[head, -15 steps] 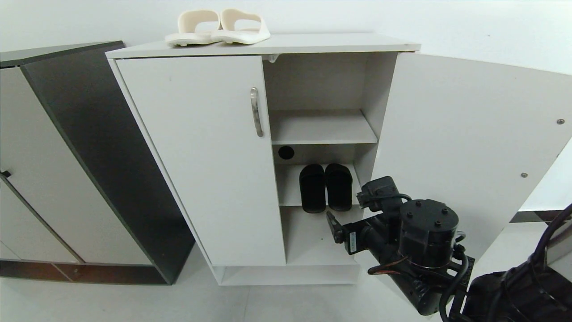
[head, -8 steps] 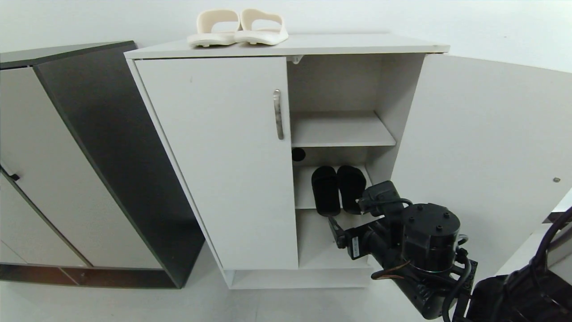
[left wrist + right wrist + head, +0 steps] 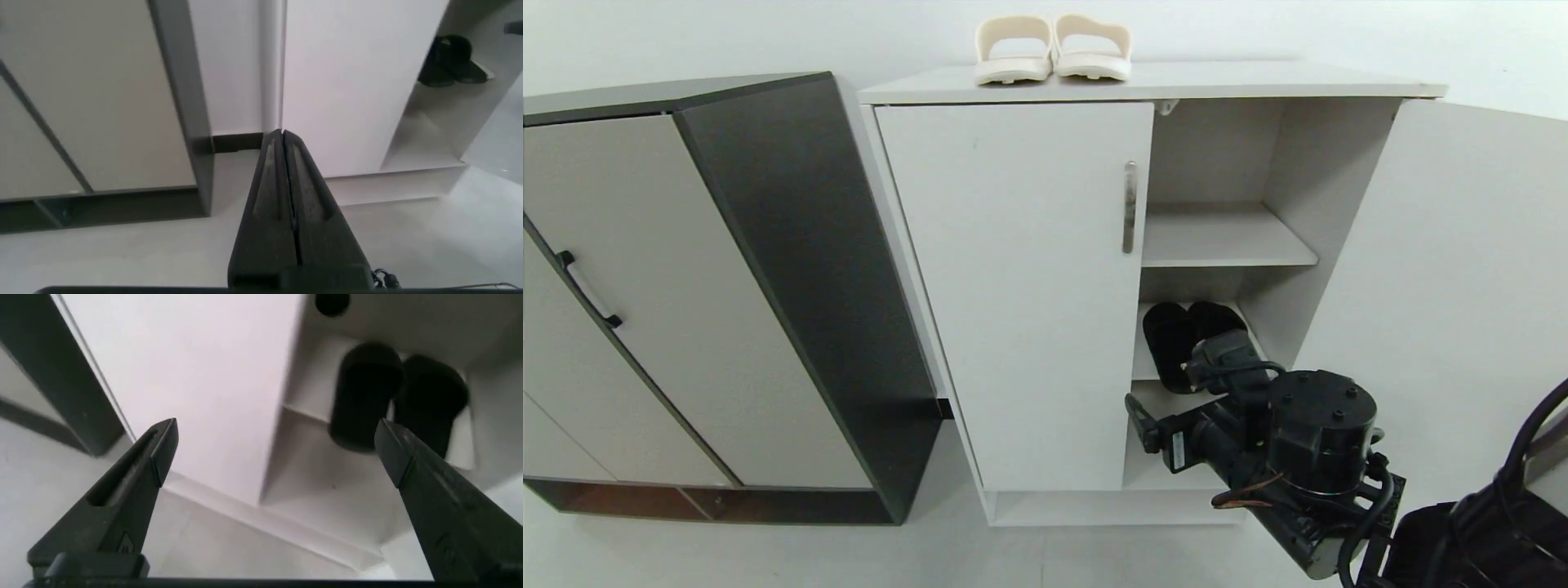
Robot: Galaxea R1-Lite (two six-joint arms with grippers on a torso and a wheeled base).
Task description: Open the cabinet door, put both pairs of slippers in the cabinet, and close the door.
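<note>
Head view, from the left: a dark cabinet (image 3: 792, 269) with a pale door and a black handle (image 3: 588, 290) stands just beside the white cabinet (image 3: 1258, 82), both on the pale floor (image 3: 768, 555). The white cabinet's left door (image 3: 1013, 286) is shut, with a metal handle (image 3: 1129, 207) upright near its inner edge. On the cabinet top, above that door, the cream slippers (image 3: 1054, 49) lie side by side, touching. To the right of the handle the compartment is open, and the black slippers (image 3: 1188, 339) sit as a pair on the middle shelf (image 3: 1147, 359), below the upper shelf (image 3: 1225, 241). The right arm is low in front of that opening, partly covering the black pair. Farther right, the right door (image 3: 1462, 269) stands swung wide open.

In the left wrist view, the left hand (image 3: 283, 139) has its fingers pressed together with nothing between them. It is above the floor, before the gap between the two cabinets.

In the right wrist view, the right hand (image 3: 275, 433) has its fingers spread wide apart and grips nothing. Beyond them are the shut door's edge and the black slippers on their shelf.
</note>
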